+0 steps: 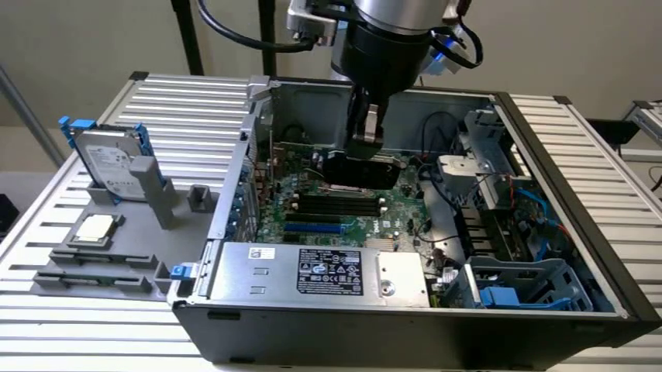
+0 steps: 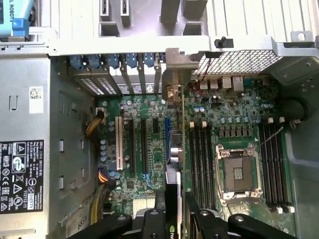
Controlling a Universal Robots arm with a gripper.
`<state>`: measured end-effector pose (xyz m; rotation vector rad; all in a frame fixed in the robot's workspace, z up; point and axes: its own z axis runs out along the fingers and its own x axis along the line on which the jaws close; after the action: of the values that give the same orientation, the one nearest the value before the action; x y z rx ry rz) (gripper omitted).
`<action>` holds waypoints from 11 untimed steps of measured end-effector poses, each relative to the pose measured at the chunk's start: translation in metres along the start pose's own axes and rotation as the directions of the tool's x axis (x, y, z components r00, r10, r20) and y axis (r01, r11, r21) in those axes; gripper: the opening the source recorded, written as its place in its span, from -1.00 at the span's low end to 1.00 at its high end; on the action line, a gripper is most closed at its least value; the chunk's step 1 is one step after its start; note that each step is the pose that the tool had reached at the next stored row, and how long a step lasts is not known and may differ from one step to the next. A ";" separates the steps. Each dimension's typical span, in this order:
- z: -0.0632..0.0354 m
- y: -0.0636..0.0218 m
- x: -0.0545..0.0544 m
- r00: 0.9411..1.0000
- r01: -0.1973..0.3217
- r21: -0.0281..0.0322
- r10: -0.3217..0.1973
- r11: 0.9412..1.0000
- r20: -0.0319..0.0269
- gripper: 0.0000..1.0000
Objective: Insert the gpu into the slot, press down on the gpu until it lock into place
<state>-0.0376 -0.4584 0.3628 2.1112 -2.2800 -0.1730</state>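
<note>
wrist view: i see the gripper clamped on the gpu, card edge-on and running along the blue slot; i can't tell whether it's seated.

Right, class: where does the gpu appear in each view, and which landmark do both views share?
Exterior view: the gpu hangs in the pincer above the motherboard, inside the open case.
Wrist view: the gpu is seen edge-on, clamped in the pincer, beside the black memory strips.
Shared landmark: the labelled silver box.
</note>
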 end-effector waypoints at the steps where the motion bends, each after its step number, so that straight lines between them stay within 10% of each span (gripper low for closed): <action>1: 0.0021 0.0030 0.000 1.000 0.000 0.001 0.000 1.000 0.000 -0.47; 11: 0.0210 0.0097 0.002 1.000 0.000 0.004 0.000 1.000 0.002 -0.47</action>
<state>-0.0494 -0.4584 0.3428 2.1138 -2.2827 -0.1706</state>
